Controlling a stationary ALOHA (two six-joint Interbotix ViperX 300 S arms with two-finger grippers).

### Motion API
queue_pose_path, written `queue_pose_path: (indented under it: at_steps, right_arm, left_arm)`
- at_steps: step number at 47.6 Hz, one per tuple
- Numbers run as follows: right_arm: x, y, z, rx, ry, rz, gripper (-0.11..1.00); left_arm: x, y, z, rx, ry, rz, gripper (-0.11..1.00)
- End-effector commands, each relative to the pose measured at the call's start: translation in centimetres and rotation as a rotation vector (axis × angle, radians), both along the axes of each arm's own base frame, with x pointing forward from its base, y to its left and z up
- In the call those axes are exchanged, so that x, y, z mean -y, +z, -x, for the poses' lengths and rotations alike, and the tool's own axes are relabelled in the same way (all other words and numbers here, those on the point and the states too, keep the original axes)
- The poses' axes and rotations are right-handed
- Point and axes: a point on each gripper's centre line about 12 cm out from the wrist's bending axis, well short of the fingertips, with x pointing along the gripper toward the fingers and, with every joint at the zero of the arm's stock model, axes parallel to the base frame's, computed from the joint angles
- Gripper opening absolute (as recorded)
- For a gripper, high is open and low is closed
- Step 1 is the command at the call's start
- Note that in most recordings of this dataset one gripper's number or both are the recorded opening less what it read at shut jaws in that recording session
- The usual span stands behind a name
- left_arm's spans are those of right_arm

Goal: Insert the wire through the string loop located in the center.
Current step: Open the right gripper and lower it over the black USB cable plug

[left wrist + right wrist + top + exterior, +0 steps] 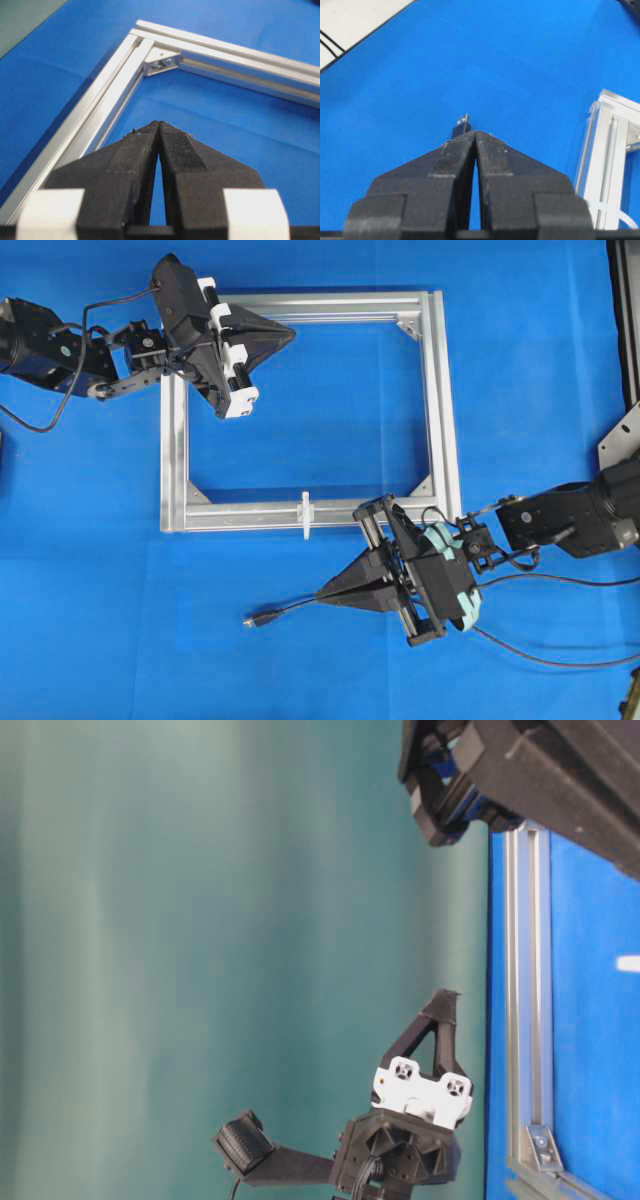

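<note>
Still at the very start, with left gripper (290, 334) and right gripper (322, 595) both pinched shut on nothing, so next: opening right gripper, grabbing the wire (283, 611) just in front, aiming at the string loop (305, 514) off to its side.

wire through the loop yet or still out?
Out. The wire lies on the mat, apart from the string loop on the frame bar.

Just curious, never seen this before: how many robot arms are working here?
2. The left arm reaches over the silver frame's upper left corner; the right arm sits below its lower right corner, by the wire.
</note>
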Motion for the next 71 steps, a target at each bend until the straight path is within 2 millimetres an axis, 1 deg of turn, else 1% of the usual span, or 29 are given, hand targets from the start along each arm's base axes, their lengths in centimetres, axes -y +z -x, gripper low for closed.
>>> queue_pose_path:
  at_steps: [1,6,12,18,21,25,28,33,34,36,38,39,42,44,56,61,66,71]
  right_arm:
    - [-0.5,1.9,-0.2,0.051,0.013,-0.016,0.0]
    - [-0.7,1.9,-0.4,0.021,0.01,-0.013,-0.05]
    - [-0.8,1.5,-0.6,-0.047,-0.001,-0.019,-0.05]
    - [-1.1,1.3,-0.5,-0.079,-0.002,-0.044,-0.04]
    - [-1.2,1.4,-0.5,-0.082,0.0,-0.055,-0.01]
    - [-1.4,1.4,-0.5,-0.084,0.0,-0.061,0.1]
    - [-1.4,1.5,-0.6,-0.084,-0.004,-0.073,0.24]
    - [-1.4,1.6,-0.8,-0.084,-0.013,-0.085,0.53]
    - [-1.4,1.6,-0.8,-0.085,-0.014,-0.086,0.62]
    - [-1.4,1.6,-0.8,-0.084,-0.015,-0.089,0.74]
    - [-1.4,1.6,-0.9,-0.085,-0.019,-0.092,0.84]
    - [-1.4,1.6,-1.0,-0.085,-0.02,-0.094,0.87]
    - [-1.4,1.4,-1.2,-0.09,-0.027,-0.098,0.82]
    - [-1.4,1.0,-1.4,-0.1,-0.034,-0.101,0.8]
    - [-1.5,-2.8,-3.1,-0.182,-0.09,-0.116,0.81]
    - [-1.4,-4.2,-3.5,-0.213,-0.11,-0.118,0.81]
    - [-1.4,-5.1,-3.8,-0.229,-0.124,-0.122,0.81]
    - [-1.5,-5.3,-4.0,-0.231,-0.125,-0.122,0.8]
  left_arm:
    - [0.0,2.5,-0.3,0.062,-0.011,-0.029,0.0]
    - [0.0,2.3,-0.1,0.056,-0.011,-0.027,0.0]
    - [0.1,2.2,0.0,0.055,-0.013,-0.022,0.0]
    - [0.1,2.2,0.0,0.055,-0.014,-0.021,0.0]
    - [0.1,2.2,0.0,0.053,-0.013,-0.021,0.0]
    - [0.1,2.2,0.0,0.055,-0.013,-0.022,0.0]
    - [0.1,2.2,-0.1,0.054,-0.014,-0.023,0.0]
    - [0.1,2.2,0.0,0.054,-0.014,-0.023,0.0]
    - [0.1,2.2,0.0,0.053,-0.014,-0.022,0.0]
    - [0.2,2.3,0.0,0.056,-0.016,-0.023,0.0]
    - [0.2,2.3,0.0,0.054,-0.016,-0.023,0.0]
    - [0.2,2.3,0.0,0.056,-0.016,-0.023,0.0]
    - [0.2,2.2,0.0,0.053,-0.016,-0.022,0.0]
    - [0.2,2.3,0.0,0.054,-0.016,-0.023,0.0]
    - [0.2,2.2,0.0,0.051,-0.016,-0.02,0.0]
    - [0.2,2.1,0.0,0.045,-0.016,-0.018,0.0]
    - [0.2,2.0,0.0,0.041,-0.016,-0.016,0.0]
    - [0.2,2.0,0.0,0.039,-0.016,-0.015,0.0]
